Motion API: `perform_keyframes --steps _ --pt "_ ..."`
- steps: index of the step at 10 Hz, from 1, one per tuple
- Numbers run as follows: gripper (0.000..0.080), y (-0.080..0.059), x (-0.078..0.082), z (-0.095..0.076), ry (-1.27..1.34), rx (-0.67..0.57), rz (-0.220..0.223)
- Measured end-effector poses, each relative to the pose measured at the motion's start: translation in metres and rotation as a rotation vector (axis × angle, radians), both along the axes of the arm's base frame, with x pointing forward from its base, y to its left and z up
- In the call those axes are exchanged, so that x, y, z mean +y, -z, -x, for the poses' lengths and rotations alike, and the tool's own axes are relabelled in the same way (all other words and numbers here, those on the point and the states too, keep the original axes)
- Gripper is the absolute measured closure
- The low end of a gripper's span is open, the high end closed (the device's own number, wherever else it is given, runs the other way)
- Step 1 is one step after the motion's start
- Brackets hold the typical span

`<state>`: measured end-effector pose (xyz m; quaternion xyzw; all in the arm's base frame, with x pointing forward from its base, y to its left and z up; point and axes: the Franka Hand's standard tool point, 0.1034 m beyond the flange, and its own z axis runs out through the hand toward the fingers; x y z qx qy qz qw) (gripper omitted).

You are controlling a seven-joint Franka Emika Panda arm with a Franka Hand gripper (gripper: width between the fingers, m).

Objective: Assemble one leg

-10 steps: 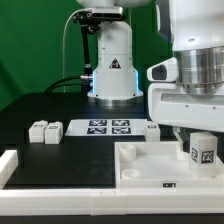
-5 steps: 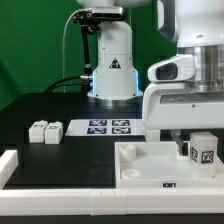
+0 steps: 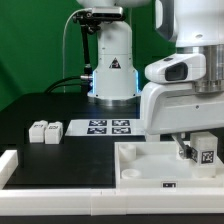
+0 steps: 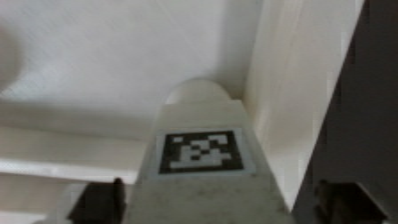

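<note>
My gripper (image 3: 200,150) is open around the leg (image 3: 205,153), a small white block with a black-and-white tag on its face. The leg stands on the right part of the large white panel (image 3: 150,165) at the exterior view's right. In the wrist view the leg (image 4: 201,130) stands between my dark fingertips (image 4: 100,200) and points down at the panel (image 4: 107,70).
Two more small white legs (image 3: 44,131) lie at the exterior view's left. The marker board (image 3: 108,126) lies behind the panel. A white rail (image 3: 8,165) runs along the front left. The arm's base (image 3: 112,60) stands at the back.
My gripper has turned around the leg, staying at about the same height over the panel.
</note>
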<state>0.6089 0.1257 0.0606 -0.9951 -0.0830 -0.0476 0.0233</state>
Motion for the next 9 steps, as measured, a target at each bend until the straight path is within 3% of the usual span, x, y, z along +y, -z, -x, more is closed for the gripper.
perform_keyframes --steps 2,4,6,9 --pt "0.0510 0.000 -0.002 0.000 0.032 0.001 -0.002" --pt "0.0510 0.000 -0.001 0.000 0.034 0.001 -0.002" --pt "0.0510 0.000 -0.003 0.000 0.299 0.016 -0.029" --pt "0.0510 0.001 -0.020 0.000 0.653 0.008 -0.045"
